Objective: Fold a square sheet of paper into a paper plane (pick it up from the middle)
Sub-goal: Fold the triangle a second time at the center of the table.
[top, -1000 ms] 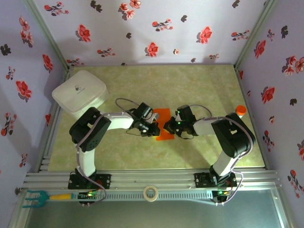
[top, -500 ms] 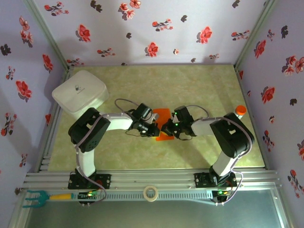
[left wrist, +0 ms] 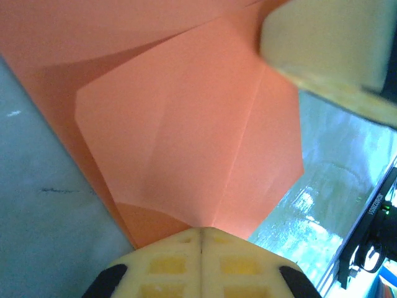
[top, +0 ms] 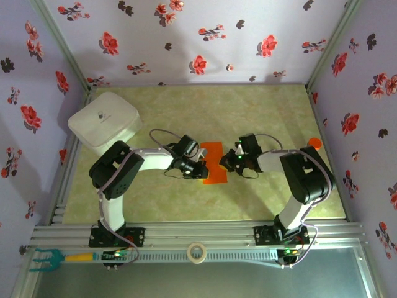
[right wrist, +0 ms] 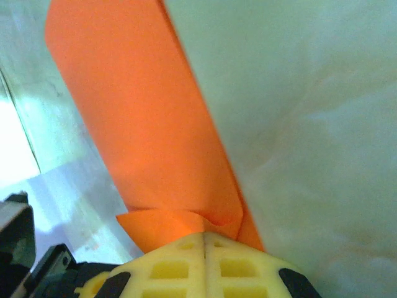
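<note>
Two closed tools meeting at a creased orange paper (top: 215, 162) lying mid-desk (top: 248, 112), left tool (left wrist: 201, 232) pinching its folded flap, right tool (right wrist: 205, 235) clamping its curled opposite edge

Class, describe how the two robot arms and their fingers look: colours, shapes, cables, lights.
The left arm and right arm have black joint housings joined by white links, with thin grey cables looping near each wrist and green lights. The fingers are pale yellow blocks moulded with square waffle-like recesses.
</note>
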